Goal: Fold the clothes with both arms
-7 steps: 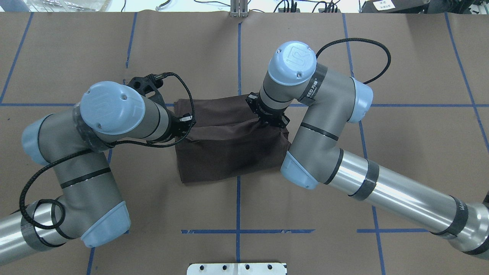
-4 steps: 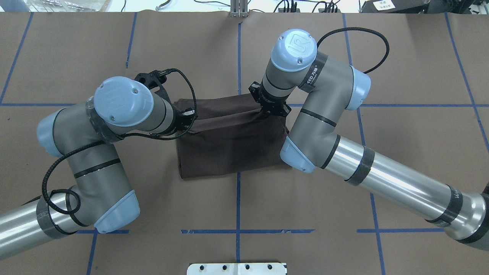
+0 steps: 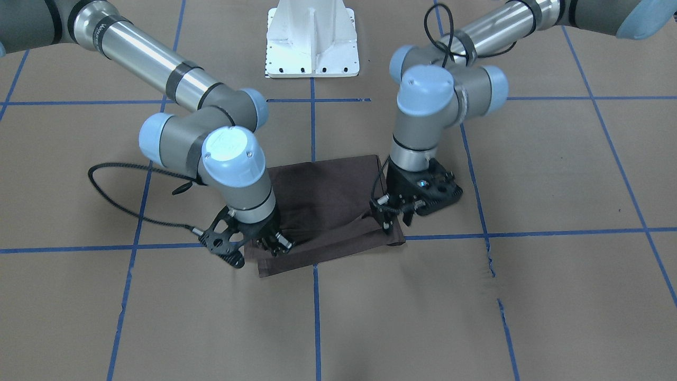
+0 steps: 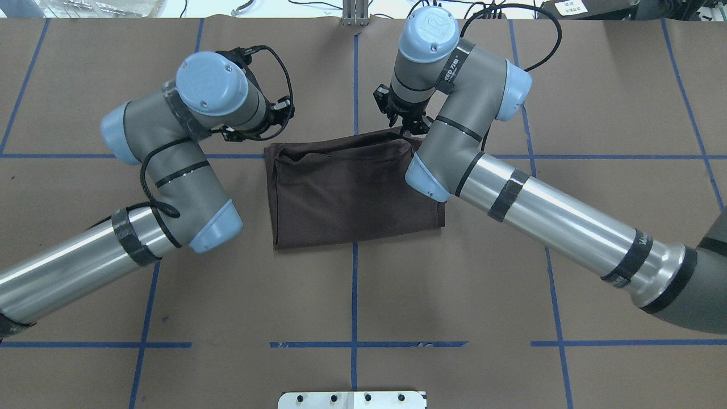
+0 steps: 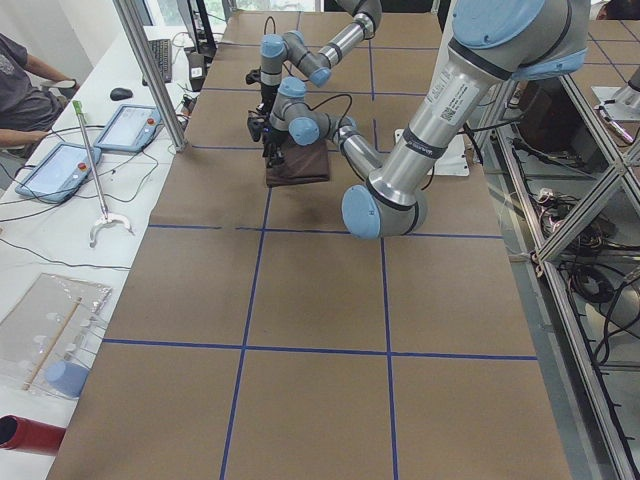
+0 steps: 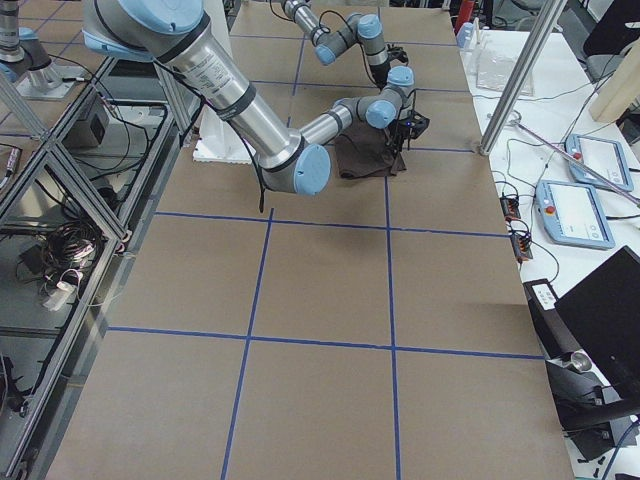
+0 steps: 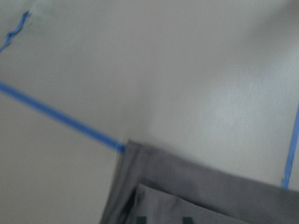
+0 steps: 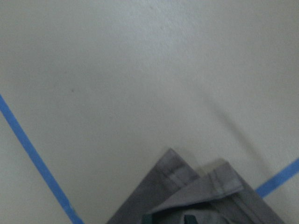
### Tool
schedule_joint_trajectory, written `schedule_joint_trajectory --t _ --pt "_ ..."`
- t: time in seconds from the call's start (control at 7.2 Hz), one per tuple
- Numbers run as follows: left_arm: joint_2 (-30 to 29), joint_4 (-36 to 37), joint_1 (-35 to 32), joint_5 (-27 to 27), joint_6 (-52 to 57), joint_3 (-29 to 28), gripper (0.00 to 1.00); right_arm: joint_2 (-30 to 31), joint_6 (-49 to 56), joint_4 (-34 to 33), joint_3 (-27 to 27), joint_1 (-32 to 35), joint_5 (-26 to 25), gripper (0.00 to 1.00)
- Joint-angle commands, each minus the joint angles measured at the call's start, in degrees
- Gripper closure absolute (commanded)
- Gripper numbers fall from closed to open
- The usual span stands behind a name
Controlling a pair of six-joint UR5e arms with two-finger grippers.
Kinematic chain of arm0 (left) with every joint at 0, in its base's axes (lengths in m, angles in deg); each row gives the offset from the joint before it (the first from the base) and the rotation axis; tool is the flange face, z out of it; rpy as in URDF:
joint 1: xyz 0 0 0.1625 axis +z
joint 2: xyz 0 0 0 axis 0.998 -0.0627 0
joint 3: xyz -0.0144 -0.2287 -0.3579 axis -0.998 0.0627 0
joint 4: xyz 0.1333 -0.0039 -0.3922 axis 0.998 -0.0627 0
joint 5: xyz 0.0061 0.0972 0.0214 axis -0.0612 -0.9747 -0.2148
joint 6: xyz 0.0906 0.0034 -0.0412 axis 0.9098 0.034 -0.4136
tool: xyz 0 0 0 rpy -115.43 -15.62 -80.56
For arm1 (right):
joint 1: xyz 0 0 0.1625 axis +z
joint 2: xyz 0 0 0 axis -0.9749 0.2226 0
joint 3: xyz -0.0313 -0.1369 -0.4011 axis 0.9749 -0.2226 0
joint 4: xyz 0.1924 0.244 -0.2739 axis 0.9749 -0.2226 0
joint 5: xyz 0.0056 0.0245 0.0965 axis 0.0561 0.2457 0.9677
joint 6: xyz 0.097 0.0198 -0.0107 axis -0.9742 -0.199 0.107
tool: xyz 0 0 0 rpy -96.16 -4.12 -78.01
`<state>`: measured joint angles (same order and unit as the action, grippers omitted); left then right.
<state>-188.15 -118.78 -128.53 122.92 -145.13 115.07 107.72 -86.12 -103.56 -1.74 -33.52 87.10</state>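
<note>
At the far side of the shirt [image 4: 352, 193], the left fingers [image 3: 389, 223] point down onto one corner. They are about half open and still opening, with no cloth pinched between them. The right fingers [image 3: 278, 243] are on the other far corner, and they are partly open and opening too. Each wrist view shows only two dark tips at its bottom edge, with a shirt corner right by them. Both of those views are blurry. A raised crease runs across the cloth from one pair of fingers to the other.

The shirt is dark brown and folded into a block shape. It lies on the brown desk [image 4: 454, 284], near the middle, across a blue tape line [image 4: 354, 295]. The left arm [image 4: 170, 147] bends in from one side of the shirt and the right arm [image 4: 545, 199] from the other. A white base [image 3: 313, 42] stands behind the shirt, on the robot's side. Beside the desk, a person [image 5: 25, 85] sits near two tablets [image 5: 125, 125].
</note>
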Motion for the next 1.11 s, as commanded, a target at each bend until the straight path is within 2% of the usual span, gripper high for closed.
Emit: schedule_joint_trajectory --t 0.0,0.14,0.28,0.42,0.69,0.97 --pt "-1.14 -2.83 -4.63 0.22 5.64 -4.61 0.0 -1.95 7.25 3.0 -7.34 3.92 -0.25 0.0" --pt "-1.06 -2.83 -4.81 0.31 6.6 -4.53 0.0 -1.86 8.57 3.28 -7.71 4.98 -0.25 0.0" --pt "-0.8 -2.74 -6.55 3.44 10.96 -4.35 0.0 -1.25 14.84 2.67 -6.93 7.42 0.27 0.0" --pt "1.56 -2.48 -10.31 9.57 17.97 -3.13 0.0 1.97 21.26 -0.9 -3.44 11.01 1.84 0.0" --pt "11.72 -1.78 -18.48 13.66 35.08 6.5 0.0 10.75 51.13 -12.39 5.96 21.63 7.89 0.0" --pt "23.07 3.11 -29.19 20.14 56.15 14.69 0.0 22.95 72.73 -13.68 11.68 32.27 13.87 0.0"
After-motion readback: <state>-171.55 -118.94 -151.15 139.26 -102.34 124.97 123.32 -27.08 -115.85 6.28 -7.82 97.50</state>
